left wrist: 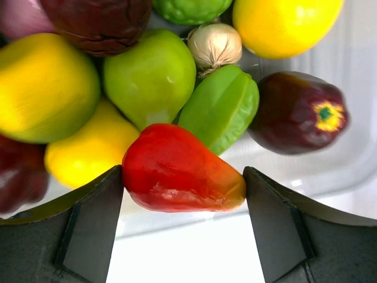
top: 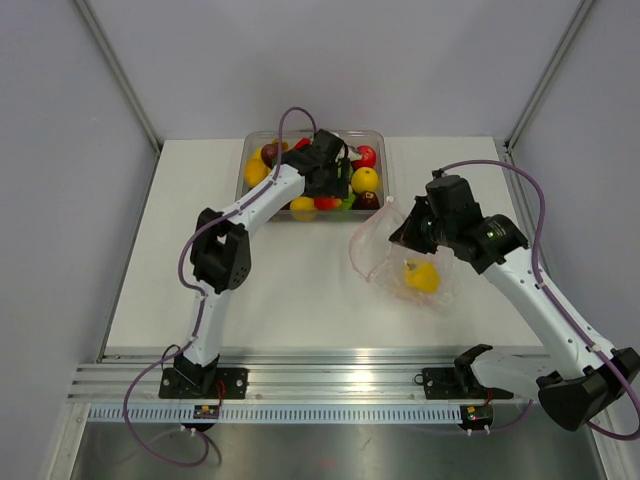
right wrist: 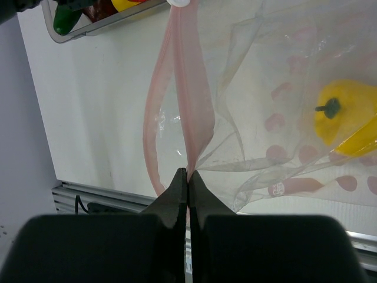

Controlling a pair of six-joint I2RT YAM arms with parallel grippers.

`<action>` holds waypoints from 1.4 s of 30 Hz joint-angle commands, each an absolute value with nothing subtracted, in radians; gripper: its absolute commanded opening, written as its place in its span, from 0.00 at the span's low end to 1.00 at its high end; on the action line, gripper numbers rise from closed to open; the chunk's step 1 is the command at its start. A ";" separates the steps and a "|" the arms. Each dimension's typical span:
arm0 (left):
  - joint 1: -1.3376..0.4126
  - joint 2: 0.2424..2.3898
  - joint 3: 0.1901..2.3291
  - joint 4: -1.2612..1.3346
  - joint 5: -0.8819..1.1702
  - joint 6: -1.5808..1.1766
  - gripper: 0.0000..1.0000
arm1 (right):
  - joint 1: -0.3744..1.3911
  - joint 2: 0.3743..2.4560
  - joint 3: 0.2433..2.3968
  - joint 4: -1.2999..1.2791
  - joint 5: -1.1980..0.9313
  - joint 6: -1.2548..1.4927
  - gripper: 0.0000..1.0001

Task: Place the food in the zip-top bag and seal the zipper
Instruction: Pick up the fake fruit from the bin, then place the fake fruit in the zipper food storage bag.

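Food fills a clear tub [top: 243, 170] at the back. My left gripper [left wrist: 184, 183] is closed on a red pear-shaped piece [left wrist: 179, 171], its fingers against both of its ends. That piece is lifted off the others. In the top view the left gripper [top: 331, 188] is over the tub's front middle. The zip-top bag [top: 385, 250] lies at centre right, its mouth held open toward the tub, with a yellow piece [top: 421, 275] inside. My right gripper [right wrist: 187, 173] is shut on the pinkish zipper [right wrist: 191, 88] at the bag's mouth and holds it up.
Below the red piece lie a green star-fruit shape [left wrist: 221, 109], a green apple [left wrist: 150, 76], yellow pieces [left wrist: 44, 88], a dark purple one [left wrist: 297, 112] and a small garlic bulb [left wrist: 215, 44]. The tub wall [left wrist: 353, 147] is to the right. A metal rail [top: 320, 382] runs along the near edge.
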State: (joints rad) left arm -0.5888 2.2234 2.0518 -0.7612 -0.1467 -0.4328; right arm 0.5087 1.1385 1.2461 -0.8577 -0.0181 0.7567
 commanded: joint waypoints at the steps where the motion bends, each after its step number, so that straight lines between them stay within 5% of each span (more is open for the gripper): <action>1: -0.594 2.048 2.048 -0.761 -0.155 -0.396 0.61 | 0.514 1.160 1.255 -0.796 -0.031 0.741 0.00; 18: -0.594 1.761 1.921 -0.833 0.119 -0.319 0.59 | 0.514 1.497 1.489 -0.660 -0.175 0.718 0.00; 32: -0.597 1.631 1.606 -0.612 0.498 -0.422 0.58 | 0.514 1.468 1.444 -0.623 -0.186 0.738 0.00; 42: -0.624 1.698 1.568 -0.558 0.479 -0.469 0.59 | 0.515 1.393 1.379 -0.578 -0.230 0.762 0.00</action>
State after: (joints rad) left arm -0.6147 1.6787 1.5620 -0.6300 0.4496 -0.4435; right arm 0.5087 1.4452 1.3899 -0.6468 -0.1864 0.7437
